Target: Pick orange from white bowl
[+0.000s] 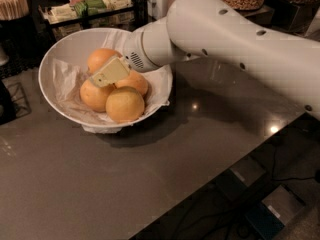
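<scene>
Inside the white bowl [55,59], the gripper [109,72] rests on the heaped fruit, just at 6 o'clock of the orange [101,59] at the heap's 12 o'clock; its grip cannot be told.

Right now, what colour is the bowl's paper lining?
White paper lining, camera view; gripper over the white bowl.

Four oranges [125,104] were in there, count them, four, all piled in one white bowl [55,59] on one sheet of crinkled paper [62,79]. One arm [225,39] stretched over the rim, its one gripper [110,73] right on top of the pile. One dark counter [150,174] lay underneath.
</scene>
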Robot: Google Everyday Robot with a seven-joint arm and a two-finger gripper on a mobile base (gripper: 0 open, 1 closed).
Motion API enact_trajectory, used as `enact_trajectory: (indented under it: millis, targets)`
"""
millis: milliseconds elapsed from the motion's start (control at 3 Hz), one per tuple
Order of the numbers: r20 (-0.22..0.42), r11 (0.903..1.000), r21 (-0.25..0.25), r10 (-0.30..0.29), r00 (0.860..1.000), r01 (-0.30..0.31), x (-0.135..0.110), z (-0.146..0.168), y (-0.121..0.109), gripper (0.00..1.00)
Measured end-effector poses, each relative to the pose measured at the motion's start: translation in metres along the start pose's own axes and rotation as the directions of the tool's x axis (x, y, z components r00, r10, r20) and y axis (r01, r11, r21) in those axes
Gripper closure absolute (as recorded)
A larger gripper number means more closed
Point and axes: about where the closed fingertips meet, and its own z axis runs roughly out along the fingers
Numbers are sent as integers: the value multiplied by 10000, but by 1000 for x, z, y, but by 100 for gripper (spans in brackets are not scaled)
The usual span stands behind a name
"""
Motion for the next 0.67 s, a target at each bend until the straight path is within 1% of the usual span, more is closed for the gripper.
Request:
enact_trajectory:
  millis: [333, 667]
  targets:
    - [-9, 9999, 95, 45, 10000, -45, 1, 8, -8, 16]
    - [172, 9997, -42, 229, 9996, -229, 1, 17, -12, 22]
